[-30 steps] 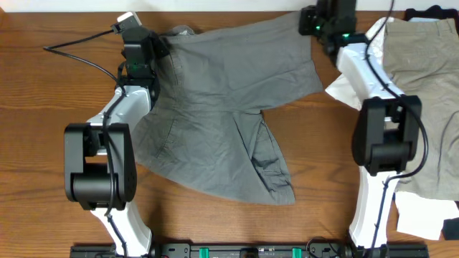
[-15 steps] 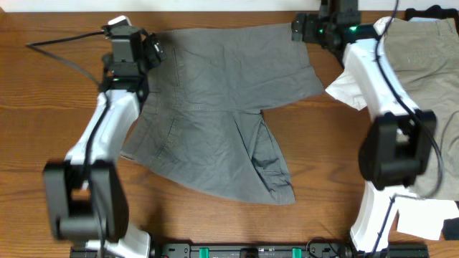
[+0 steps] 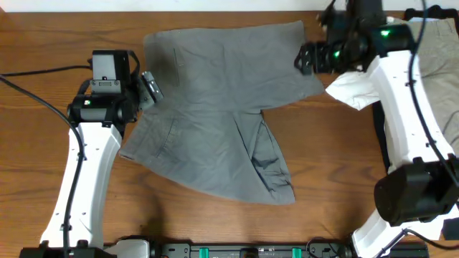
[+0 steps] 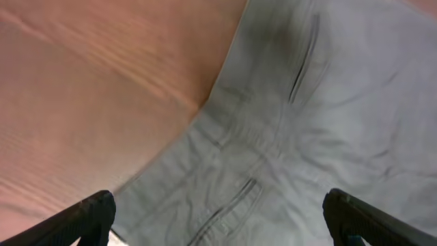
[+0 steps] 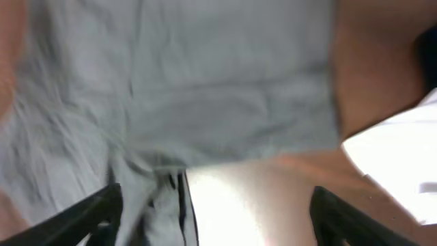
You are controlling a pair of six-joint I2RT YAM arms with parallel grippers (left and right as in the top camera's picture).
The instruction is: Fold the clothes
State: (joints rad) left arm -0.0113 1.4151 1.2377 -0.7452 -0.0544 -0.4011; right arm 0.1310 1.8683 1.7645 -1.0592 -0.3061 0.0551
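Materials and finishes
Shorts (image 3: 222, 107): matt grey cloth, creased. Table (image 3: 36, 179): smooth brown wood, grained. Arm shells (image 3: 82, 168) at 3 and 9 o'clock: glossy white plastic.

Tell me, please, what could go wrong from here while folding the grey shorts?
1. The grey shorts lie with one leg bunched and twisted on the side nearer the robot. Folding over it may press the creases in.
2. The white cloth lies beside the shorts' edge, close to the open right gripper, which might pinch both together.
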